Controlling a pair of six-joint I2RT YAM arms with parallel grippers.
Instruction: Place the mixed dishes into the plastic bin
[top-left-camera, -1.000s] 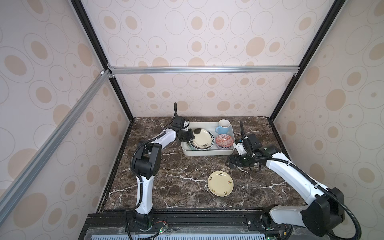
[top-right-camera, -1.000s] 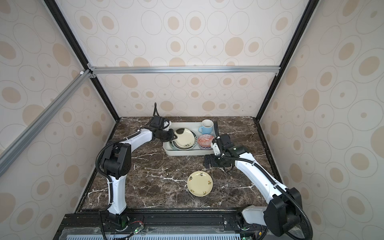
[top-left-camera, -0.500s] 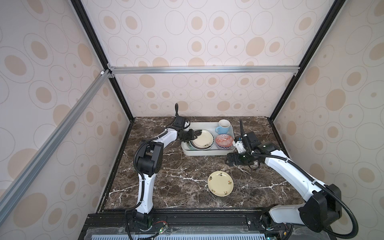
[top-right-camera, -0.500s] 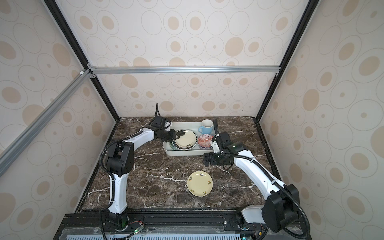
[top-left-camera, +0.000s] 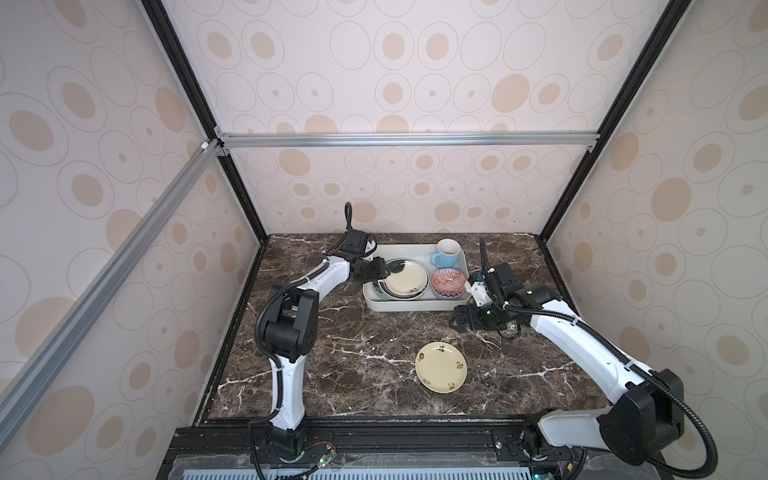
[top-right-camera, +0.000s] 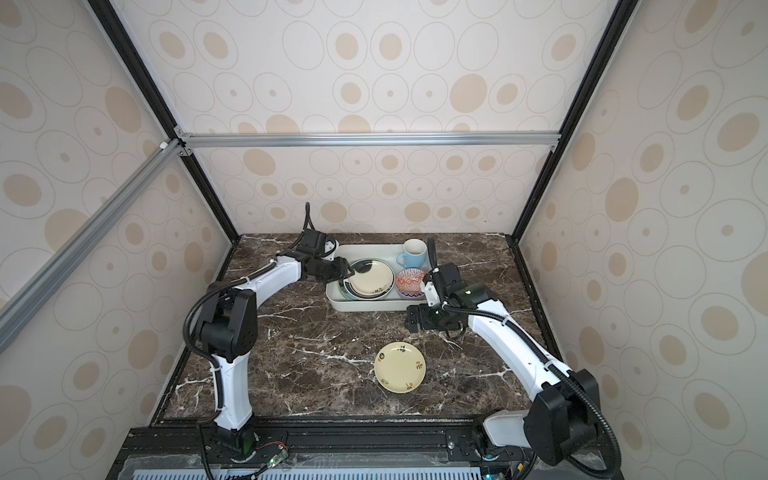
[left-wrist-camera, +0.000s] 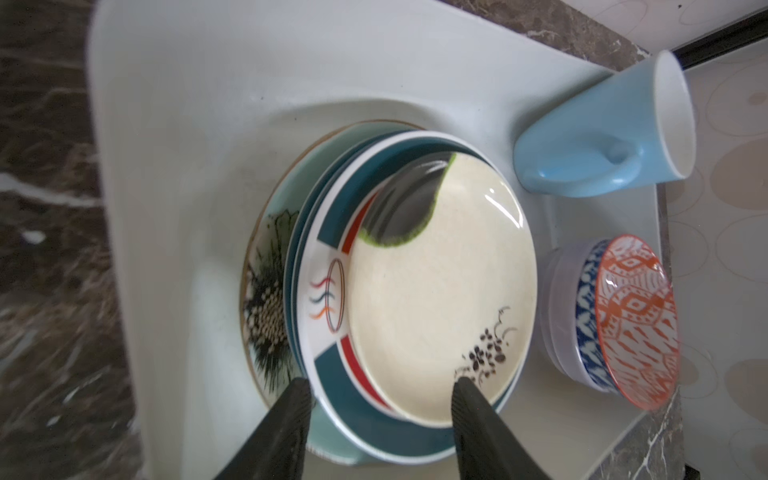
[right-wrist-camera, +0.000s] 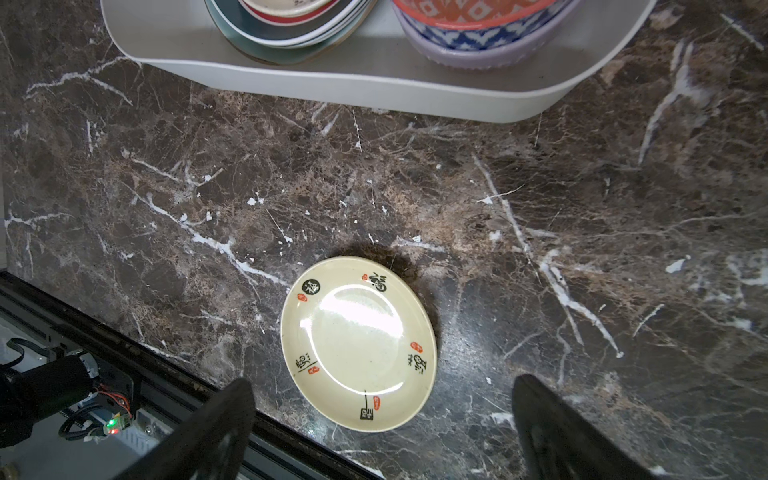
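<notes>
The white plastic bin (top-left-camera: 409, 309) (top-right-camera: 365, 308) stands at the back of the marble table. In it lies a stack of plates topped by a small cream plate (top-left-camera: 405, 277) (left-wrist-camera: 440, 299), on blue-rimmed plates (left-wrist-camera: 328, 365) and a teal flower plate (left-wrist-camera: 266, 299). Beside them are a red-patterned bowl (top-left-camera: 448, 281) (left-wrist-camera: 631, 320) nested in a lavender bowl (right-wrist-camera: 478, 56), and a light-blue mug (top-left-camera: 448, 253) (left-wrist-camera: 602, 137). My left gripper (top-left-camera: 384, 270) (left-wrist-camera: 380, 386) is open over the stack's edge, holding nothing. Another cream plate (top-left-camera: 441, 366) (right-wrist-camera: 357, 345) lies on the table. My right gripper (top-left-camera: 457, 322) (right-wrist-camera: 382, 395) hovers open above it.
The black frame rail (right-wrist-camera: 174, 374) runs along the table's front edge, close to the loose plate. Patterned walls enclose the table on three sides. Bare marble (top-left-camera: 353, 353) lies between the bin and the front edge.
My left jaws have opened and let go of the small cream plate, which now rests on the stack. The right gripper has shifted a little to the left, still open.
</notes>
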